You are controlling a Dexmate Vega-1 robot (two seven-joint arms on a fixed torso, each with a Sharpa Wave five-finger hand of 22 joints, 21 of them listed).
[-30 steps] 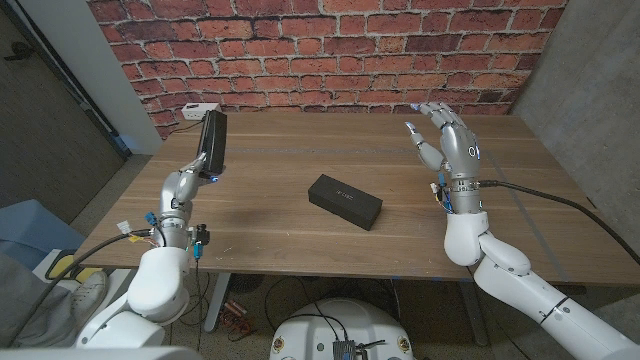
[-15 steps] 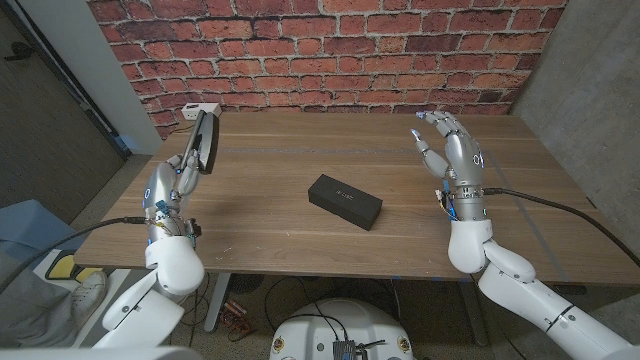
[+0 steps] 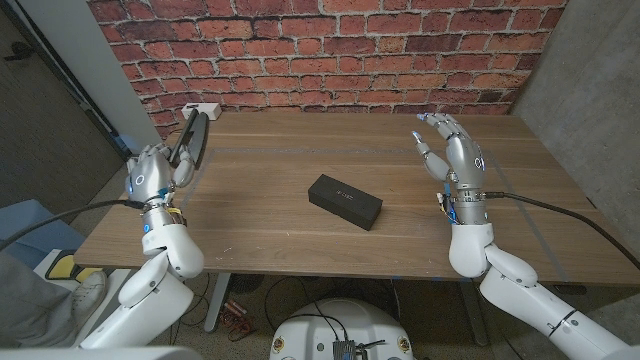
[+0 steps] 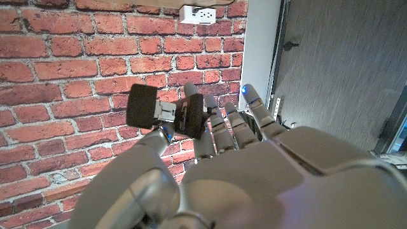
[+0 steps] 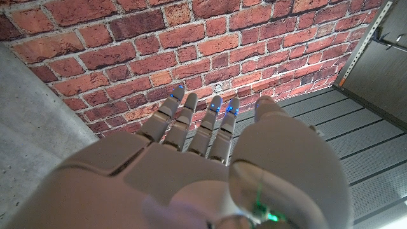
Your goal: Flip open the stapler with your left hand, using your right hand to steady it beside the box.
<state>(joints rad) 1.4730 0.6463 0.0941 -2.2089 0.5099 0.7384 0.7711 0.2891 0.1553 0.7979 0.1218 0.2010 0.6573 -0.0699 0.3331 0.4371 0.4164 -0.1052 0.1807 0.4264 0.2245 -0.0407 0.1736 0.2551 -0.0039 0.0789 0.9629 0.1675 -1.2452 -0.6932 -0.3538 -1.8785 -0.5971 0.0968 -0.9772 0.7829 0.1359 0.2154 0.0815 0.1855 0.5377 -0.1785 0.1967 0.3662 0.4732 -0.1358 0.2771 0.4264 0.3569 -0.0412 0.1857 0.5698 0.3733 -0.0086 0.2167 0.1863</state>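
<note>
Above the wooden table [image 3: 300, 215], left hand [image 3: 152, 172] grips slim black stapler [image 3: 190, 138].

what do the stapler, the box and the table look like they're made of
Stapler, gripped by the left hand: dark body, likely plastic over metal; the left wrist view shows a silvery metal strip between its black parts.
Box: matte black, sharp-edged, probably cardboard or plastic; too small to tell.
Table: brown wood, or a wood veneer, with visible grain lines and a low sheen.
</note>
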